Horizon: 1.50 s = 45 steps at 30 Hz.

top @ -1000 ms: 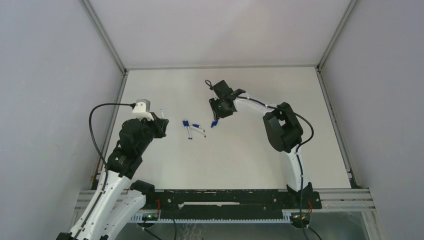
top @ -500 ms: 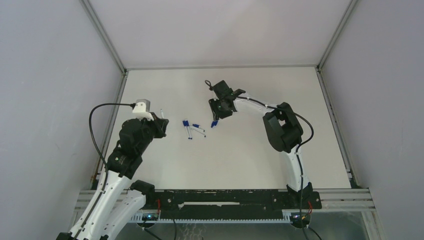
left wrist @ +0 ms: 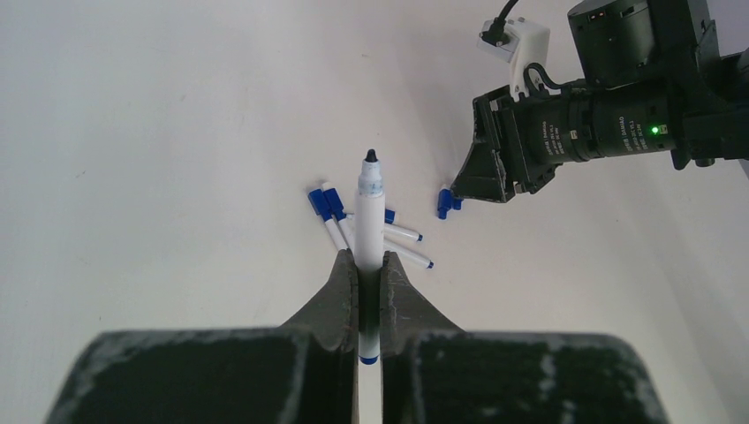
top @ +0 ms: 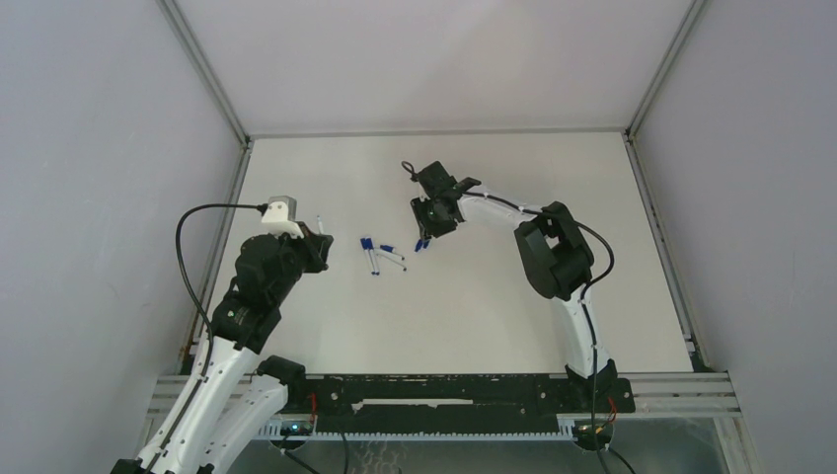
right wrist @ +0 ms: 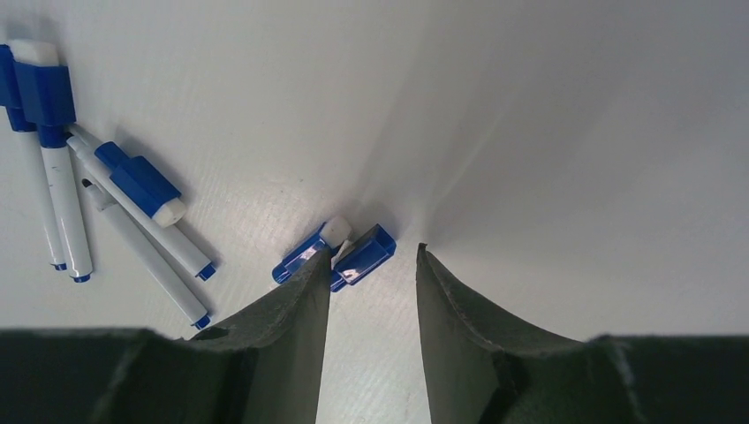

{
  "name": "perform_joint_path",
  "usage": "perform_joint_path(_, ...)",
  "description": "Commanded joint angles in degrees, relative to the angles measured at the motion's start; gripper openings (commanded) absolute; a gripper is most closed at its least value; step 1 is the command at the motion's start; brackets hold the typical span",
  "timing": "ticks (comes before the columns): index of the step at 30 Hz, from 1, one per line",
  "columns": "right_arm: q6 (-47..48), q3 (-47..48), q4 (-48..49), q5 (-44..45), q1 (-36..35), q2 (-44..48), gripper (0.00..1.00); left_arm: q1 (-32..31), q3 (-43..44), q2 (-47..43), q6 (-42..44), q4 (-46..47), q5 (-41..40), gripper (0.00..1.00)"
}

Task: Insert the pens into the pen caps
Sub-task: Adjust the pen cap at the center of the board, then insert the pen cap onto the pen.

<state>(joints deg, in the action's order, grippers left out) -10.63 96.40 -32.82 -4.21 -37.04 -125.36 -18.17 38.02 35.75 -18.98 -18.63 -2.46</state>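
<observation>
Left wrist cam – left gripper (left wrist: 370,291) clamped tight on an uncapped pen (left wrist: 370,212), tip pointing away. Over on the table (right wrist: 574,132), right gripper (right wrist: 371,274) spread open around a loose blue cap (right wrist: 366,250) – capped pens (right wrist: 132,190) just beside.

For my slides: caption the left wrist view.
Left gripper holds an uncapped white pen, tip forward; beyond lie two capped and two uncapped pens, and the right gripper poised at a loose blue cap.

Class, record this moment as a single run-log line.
left gripper: shut on uncapped pen | right gripper: open over loose blue cap | other pens: lying clustered | capping: not done
</observation>
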Motion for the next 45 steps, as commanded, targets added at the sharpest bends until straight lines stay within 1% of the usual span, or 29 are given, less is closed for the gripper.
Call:
perform_joint_path(1, 0.60, 1.59, -0.93, 2.21, -0.98, -1.65, 0.47, 0.41, 0.48, -0.07, 0.88, 1.23, -0.27, 0.00)
perform_joint_path(13, 1.59, 4.24, -2.37, 0.97, -1.38, -3.18, 0.48, 0.53, 0.48, -0.40, 0.99, 1.12, -0.50, 0.00)
perform_joint_path(20, 0.49, 1.81, 1.76, -3.41, -0.94, 1.30, 0.54, 0.57, 0.56, -0.22, 0.97, 1.19, -0.29, 0.00)
perform_joint_path(28, -0.52, 1.32, 3.35, -4.19, 0.53, 4.44, 0.60, 0.66, 0.48, -0.47, 0.97, 1.21, -0.34, 0.00)
perform_joint_path(33, -0.91, -0.33, 4.62, -4.38, 0.95, 5.73, 0.60, 0.67, 0.48, -0.43, 0.97, 1.23, -0.27, 0.00)
perform_joint_path(36, -1.33, -0.36, 4.17, -2.79, 1.09, 5.42, 0.59, 0.77, 0.51, -0.44, 0.97, 1.27, -0.19, 0.00)
perform_joint_path(40, -1.47, 0.65, 2.41, -0.23, 1.09, 4.02, 0.56, 0.75, 0.43, -0.34, 0.96, 1.21, -0.09, 0.00)
perform_joint_path(45, -1.41, 2.49, 0.32, 0.93, 0.76, 1.66, 0.54, 0.74, 0.50, -0.33, 0.97, 1.32, 0.00, 0.00)
